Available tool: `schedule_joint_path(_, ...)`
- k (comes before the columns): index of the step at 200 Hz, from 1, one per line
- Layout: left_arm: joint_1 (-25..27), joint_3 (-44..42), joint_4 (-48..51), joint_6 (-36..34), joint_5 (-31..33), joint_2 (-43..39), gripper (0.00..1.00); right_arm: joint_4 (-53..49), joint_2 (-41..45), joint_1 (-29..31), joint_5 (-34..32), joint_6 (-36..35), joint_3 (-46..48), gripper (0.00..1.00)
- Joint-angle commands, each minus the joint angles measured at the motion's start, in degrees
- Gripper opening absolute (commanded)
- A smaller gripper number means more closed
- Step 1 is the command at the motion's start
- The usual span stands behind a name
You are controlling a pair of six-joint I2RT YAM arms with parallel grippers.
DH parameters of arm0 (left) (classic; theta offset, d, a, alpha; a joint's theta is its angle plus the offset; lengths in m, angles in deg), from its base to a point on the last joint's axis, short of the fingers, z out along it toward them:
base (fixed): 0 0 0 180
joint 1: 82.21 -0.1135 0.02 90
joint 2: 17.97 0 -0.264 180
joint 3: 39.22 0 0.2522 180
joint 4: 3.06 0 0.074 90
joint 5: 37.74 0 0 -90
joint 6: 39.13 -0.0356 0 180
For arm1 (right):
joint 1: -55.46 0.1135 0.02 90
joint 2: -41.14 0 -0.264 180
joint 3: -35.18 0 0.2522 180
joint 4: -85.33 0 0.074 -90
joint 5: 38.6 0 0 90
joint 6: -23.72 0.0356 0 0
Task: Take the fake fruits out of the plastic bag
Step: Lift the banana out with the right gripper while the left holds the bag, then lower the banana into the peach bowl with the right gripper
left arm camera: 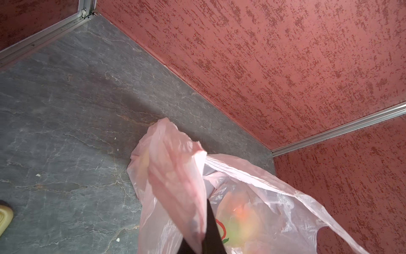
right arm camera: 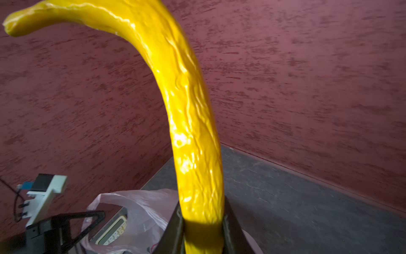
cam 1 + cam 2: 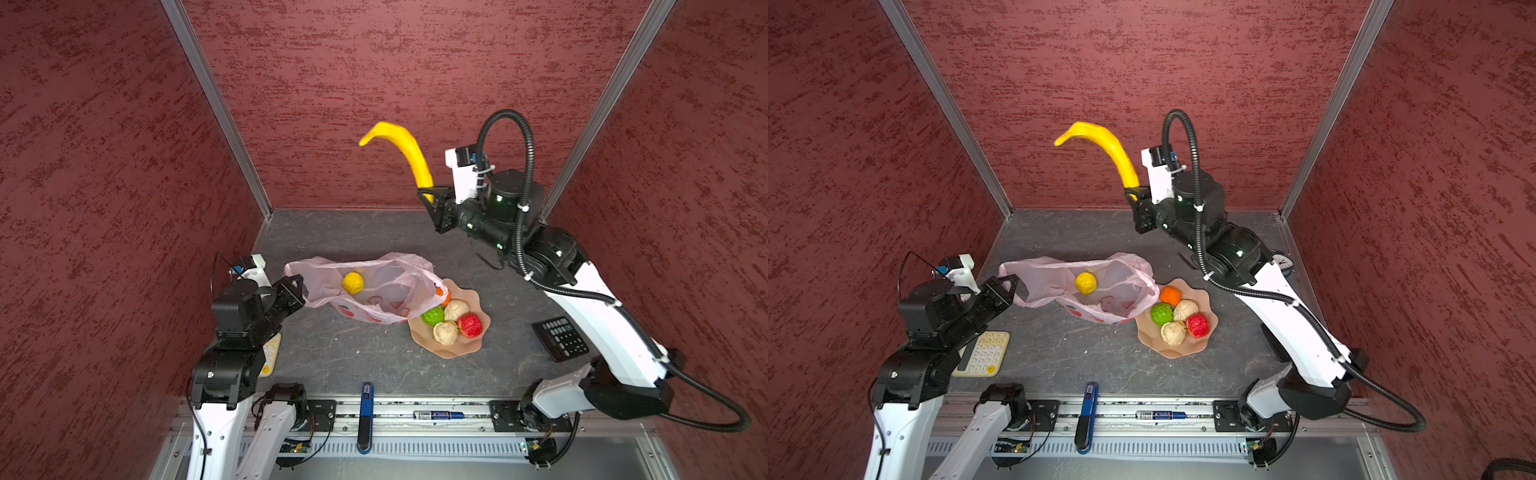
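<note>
Your right end effector (image 3: 430,198) is clamped on the lower end of the banana (image 3: 409,153), high above the desk (image 3: 332,353) near the back wall; the banana stands up out of the jaws and curves over toward the left arm's side; in the right wrist view its end sits tight between the two fingers (image 2: 173,231). Your left end effector (image 3: 298,286) is fully closed, pinching the rim of the plastic bag (image 3: 386,299) at its left end and holding the mouth up and open; the bag's body lies on the desk; the yellow ball (image 3: 353,283) sits inside it. Just right of the bag is the dish (image 3: 453,353), with the bag's edge overlapping it; in the dish lie the orange ball (image 3: 1170,295), the green ball (image 3: 433,315), the red ball (image 3: 470,325) and two cream balls (image 3: 445,332).
</note>
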Motion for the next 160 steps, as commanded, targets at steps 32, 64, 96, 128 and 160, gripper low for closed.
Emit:
schedule_joint_path(32,-0.5,-0.8,3.4,-0.8,3.2,-1.9,0.01,-14.0,5.2,-6.3,-11.6,8.9,20.8,0.11)
schedule_joint_path(64,-0.5,-1.5,2.7,-0.4,1.7,-1.5,0.01,-12.8,7.7,-6.3,-8.3,16.8,35.8,0.11)
schedule_joint_path(96,-0.5,-1.9,2.8,-0.8,1.7,-1.1,0.01,-12.5,8.5,-5.6,-4.8,22.8,44.4,0.10)
schedule_joint_path(128,-0.5,-1.9,2.4,-1.1,1.5,-0.6,0.01,-13.6,8.6,-4.7,-3.8,26.8,48.1,0.11)
schedule_joint_path(160,-0.6,-2.3,2.1,-1.1,1.4,-0.5,0.01,-12.2,6.9,-2.5,-1.5,29.9,50.7,0.13)
